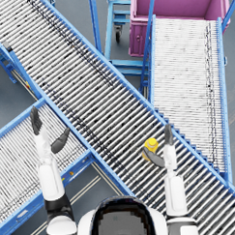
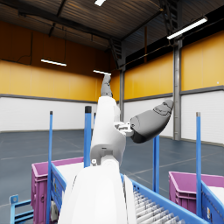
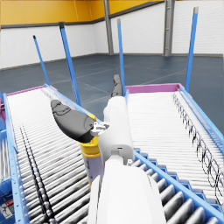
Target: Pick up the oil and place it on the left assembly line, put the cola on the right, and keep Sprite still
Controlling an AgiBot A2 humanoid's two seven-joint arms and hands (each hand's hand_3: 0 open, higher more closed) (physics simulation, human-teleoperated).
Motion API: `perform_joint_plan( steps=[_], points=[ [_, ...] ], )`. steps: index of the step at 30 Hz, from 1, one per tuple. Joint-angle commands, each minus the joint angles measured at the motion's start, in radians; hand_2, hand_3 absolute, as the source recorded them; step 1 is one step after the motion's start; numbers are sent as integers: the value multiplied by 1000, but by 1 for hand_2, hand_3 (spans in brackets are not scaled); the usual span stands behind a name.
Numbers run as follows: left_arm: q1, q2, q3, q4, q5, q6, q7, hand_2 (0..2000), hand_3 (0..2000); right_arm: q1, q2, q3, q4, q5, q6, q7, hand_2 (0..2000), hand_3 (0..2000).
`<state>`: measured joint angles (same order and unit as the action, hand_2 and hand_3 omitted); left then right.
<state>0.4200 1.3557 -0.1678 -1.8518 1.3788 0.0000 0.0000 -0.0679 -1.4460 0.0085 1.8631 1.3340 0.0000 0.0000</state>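
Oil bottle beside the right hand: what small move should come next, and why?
Probably close the right hand around the oil bottle. The bottle stands on the middle conveyor, between that hand's thumb and fingers. The fingers look spread, so nothing seems gripped yet.

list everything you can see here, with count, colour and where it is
oil bottle: one, yellow cap, pale body; upright on the middle conveyor, beside the right hand
middle conveyor: one, grey rollers, blue frame; runs diagonally past the robot
left conveyor: one, same colours; under the left hand
right conveyor: one, same colours; leads to the bin
bin: one in the head view, magenta; far end of the right conveyor
posts: several, blue; along the conveyor edges
left hand: one, dark, white arm; fingers spread, empty
right hand: one, dark, white arm; fingers apart by the oil bottle
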Motion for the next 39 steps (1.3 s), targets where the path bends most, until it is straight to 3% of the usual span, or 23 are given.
perform_joint_plan(
  steps=[1, 9, 20, 33, 34, 35, 36, 39],
  points=[
    [6, -1, 5, 3, 0, 0, 0, 0, 0, -22, 1, 8, -26, 0, 0, 0, 0, 0],
    [13, 1, 9, 23, 0, 0, 0, 0, 0, -1, -10, 79, -138, 0, 0, 0, 0, 0],
    [23, 4, -17, 72, 0, 0, 0, 0, 0, 143, -47, 104, -391, 0, 0, 0, 0, 0],
    [27, 7, -55, 92, 0, 0, 0, 0, 0, 283, -89, 167, -590, 0, 0, 0, 0, 0],
    [23, 9, -58, 101, 0, 0, 0, 0, 0, 286, -90, 161, -590, 0, 0, 0, 1361, 327],
    [15, 11, -49, 95, 0, 0, 0, 0, 0, 303, -94, 165, -604, 0, -3, 0, 2000, 653],
    [24, 9, -62, 102, 0, 0, 0, 0, 0, 321, -98, 176, -610, 0, 10, -2, 2000, 980],
    [19, 11, -69, 94, 0, 0, 0, 0, 0, 330, -97, 179, -617, 3, -27, -10, 2000, 1960]
  ],
)
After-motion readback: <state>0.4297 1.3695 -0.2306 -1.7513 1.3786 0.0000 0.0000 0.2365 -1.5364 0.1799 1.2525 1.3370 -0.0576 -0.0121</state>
